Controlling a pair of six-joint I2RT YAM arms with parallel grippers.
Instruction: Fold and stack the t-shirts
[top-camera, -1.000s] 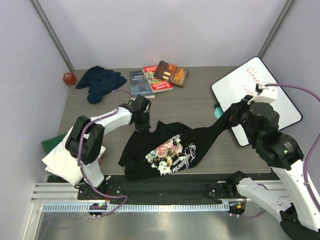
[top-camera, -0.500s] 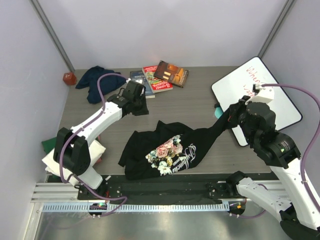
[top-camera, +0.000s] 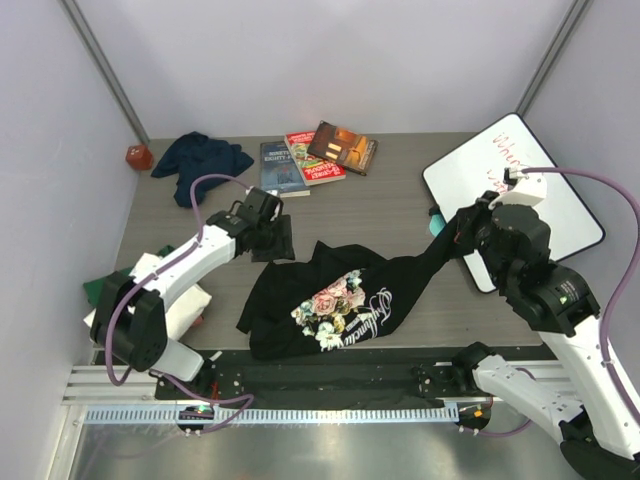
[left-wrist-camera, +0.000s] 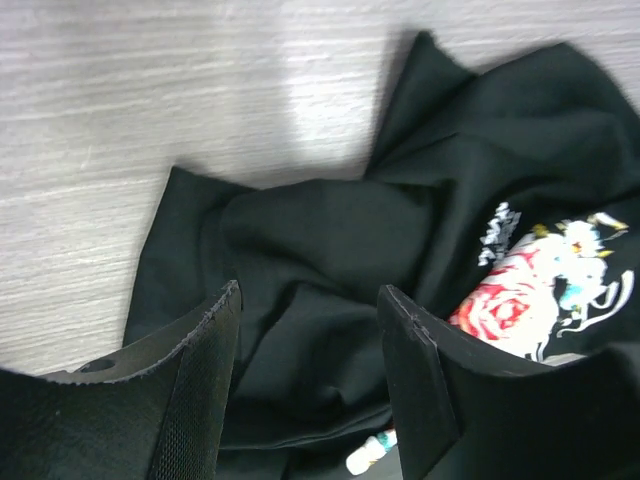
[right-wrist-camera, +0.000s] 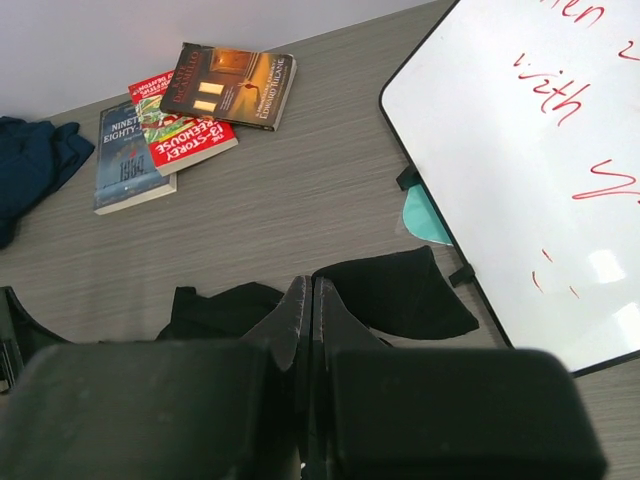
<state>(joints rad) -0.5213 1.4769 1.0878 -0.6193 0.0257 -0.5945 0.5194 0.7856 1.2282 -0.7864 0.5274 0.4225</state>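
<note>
1. While the left gripper (top-camera: 278, 238) hangs with its fingers (left-wrist-camera: 195, 390) spread wide and nothing between them, the black shirt (top-camera: 330, 300) lies crumpled below it, by the middle of the table's (top-camera: 400, 200) near edge.
2. From the left wrist, dark folds of that shirt fill the gap under the fingers, with the rose print off to the right.
3. The right gripper (top-camera: 452, 238) is clenched on the black shirt's right end, which rises off the table in a taut strip toward it.
4. From the right wrist, its fingers (right-wrist-camera: 295, 310) press flat together, black cloth bulging out on both sides of them.
5. A navy shirt (top-camera: 200, 162) sits bunched in the far left corner.
6. A folded white shirt (top-camera: 190, 303) lies at the left edge, partly hidden by the left arm, with a green shirt (top-camera: 95, 290) just beside it at the very edge.
7. Three books (top-camera: 315, 155) overlap at the middle of the far edge.
8. A whiteboard (top-camera: 515, 195) lies askew at the right edge.
</note>
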